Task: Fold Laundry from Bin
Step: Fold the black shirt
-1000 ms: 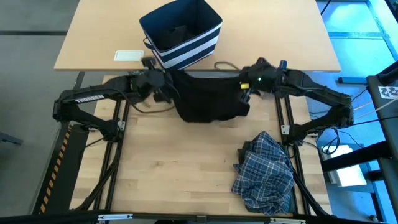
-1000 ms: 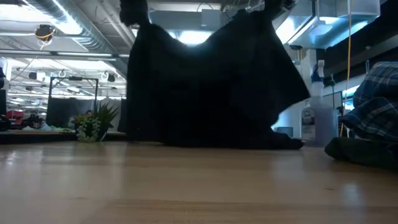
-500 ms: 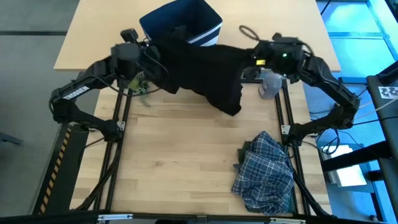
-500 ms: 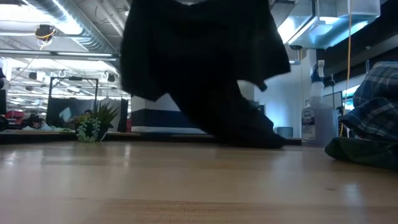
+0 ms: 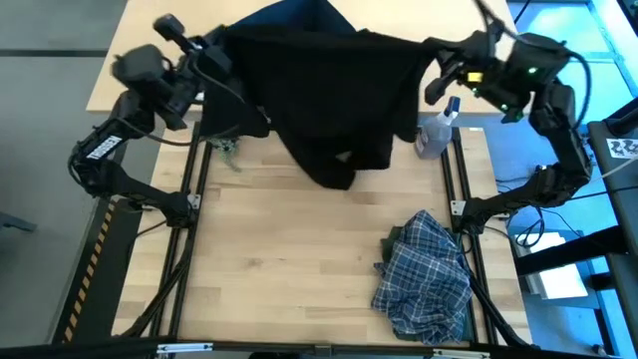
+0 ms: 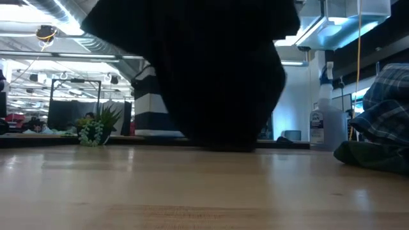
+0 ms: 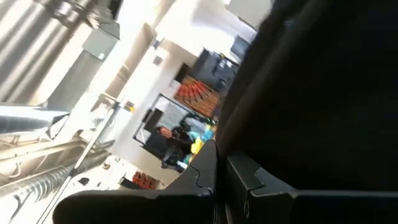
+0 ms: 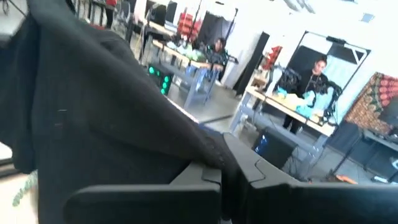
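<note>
A black garment (image 5: 329,95) of the laundry hangs spread between my two raised grippers above the table's far half. My left gripper (image 5: 217,55) is shut on its upper left end, my right gripper (image 5: 439,68) on its upper right end. In the low view its lower end (image 6: 223,142) hangs down close to the table top; whether it touches I cannot tell. The bin (image 5: 299,12) stands behind it, mostly hidden; its stripes (image 6: 148,96) show in the low view. A plaid shirt (image 5: 424,274) lies heaped at the near right on a dark olive-green garment (image 6: 370,156). My left gripper pinches the black garment's upper edge (image 7: 249,140) between its two fingers, which point about level. The cloth hangs below and runs toward the other gripper. My right gripper pinches the upper edge at the garment's other end (image 8: 202,146), its fingers also about level. The cloth hangs down from there, lightly stretched between the two holds.
A clear spray bottle (image 5: 435,135) stands at the right, just below my right gripper. A small green plant (image 5: 227,145) sits at the left beside the hanging cloth. Bare wood (image 5: 279,269) lies at the near left and middle. People work at tables in the room behind.
Both grippers have risen and moved apart, tipping up to about level, still shut on the cloth. The black garment has been lifted off the table: its lower part, which lay bunched on the wood, now hangs, and its top is spread wider.
</note>
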Tool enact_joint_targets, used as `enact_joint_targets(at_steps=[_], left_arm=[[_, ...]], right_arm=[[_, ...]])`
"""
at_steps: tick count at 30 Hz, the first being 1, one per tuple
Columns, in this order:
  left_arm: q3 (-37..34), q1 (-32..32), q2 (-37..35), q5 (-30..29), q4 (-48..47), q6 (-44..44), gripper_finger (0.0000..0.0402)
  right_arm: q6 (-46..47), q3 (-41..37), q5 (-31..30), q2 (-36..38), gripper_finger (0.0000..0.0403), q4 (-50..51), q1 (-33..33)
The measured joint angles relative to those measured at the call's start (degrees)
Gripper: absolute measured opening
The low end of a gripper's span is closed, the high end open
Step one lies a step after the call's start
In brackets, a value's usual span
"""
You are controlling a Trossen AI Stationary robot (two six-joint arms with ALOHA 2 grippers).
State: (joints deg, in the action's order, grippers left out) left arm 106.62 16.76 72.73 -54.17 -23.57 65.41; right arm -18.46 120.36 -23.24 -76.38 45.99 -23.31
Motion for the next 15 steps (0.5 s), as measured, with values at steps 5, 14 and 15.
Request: enact_joint_targets(at_steps=[5,14,15], left_arm=[[3.8,-0.4,0.0,3.2,3.0,2.6,0.0000],[9.1,-0.4,0.0,7.6,5.2,5.9,0.0000],[9.5,-0.4,0.0,7.6,5.2,6.0,0.0000]], right_arm=[[-0.8,2.0,1.6,0.0,0.0000,-2.1,0.0],[-4.2,2.0,1.9,-0.1,0.0000,-7.9,0.0],[-4.5,2.0,1.9,-0.1,0.0000,-8.5,0.0]])
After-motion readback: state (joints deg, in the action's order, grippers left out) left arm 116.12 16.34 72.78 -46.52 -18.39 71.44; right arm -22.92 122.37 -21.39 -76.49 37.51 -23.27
